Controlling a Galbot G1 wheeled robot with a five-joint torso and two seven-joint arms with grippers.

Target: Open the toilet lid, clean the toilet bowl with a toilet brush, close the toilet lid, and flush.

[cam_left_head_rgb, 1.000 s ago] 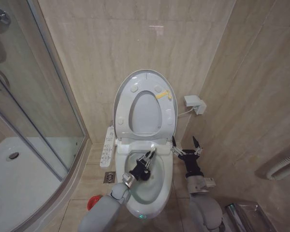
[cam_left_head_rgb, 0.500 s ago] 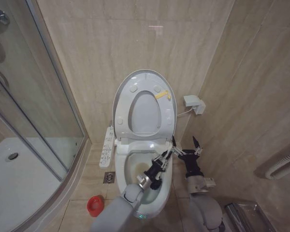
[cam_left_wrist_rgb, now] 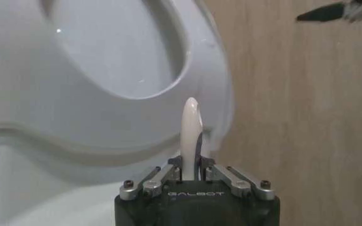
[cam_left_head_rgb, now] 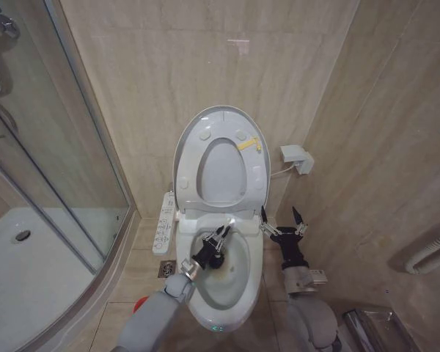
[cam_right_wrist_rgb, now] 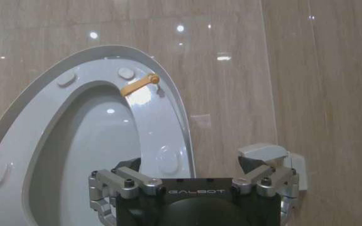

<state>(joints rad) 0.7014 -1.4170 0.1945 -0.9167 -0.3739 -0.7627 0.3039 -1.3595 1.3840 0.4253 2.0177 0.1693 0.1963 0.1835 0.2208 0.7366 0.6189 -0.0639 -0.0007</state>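
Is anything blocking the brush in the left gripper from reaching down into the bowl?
Nothing visible. The toilet lid stands raised against the wall, and the left gripper holds the toilet brush directly over the open toilet bowl. The right gripper hangs open beside the toilet.

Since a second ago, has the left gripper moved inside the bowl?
Yes. The left gripper swung right toward the right gripper, then came back left, now at the toilet bowl's rear.
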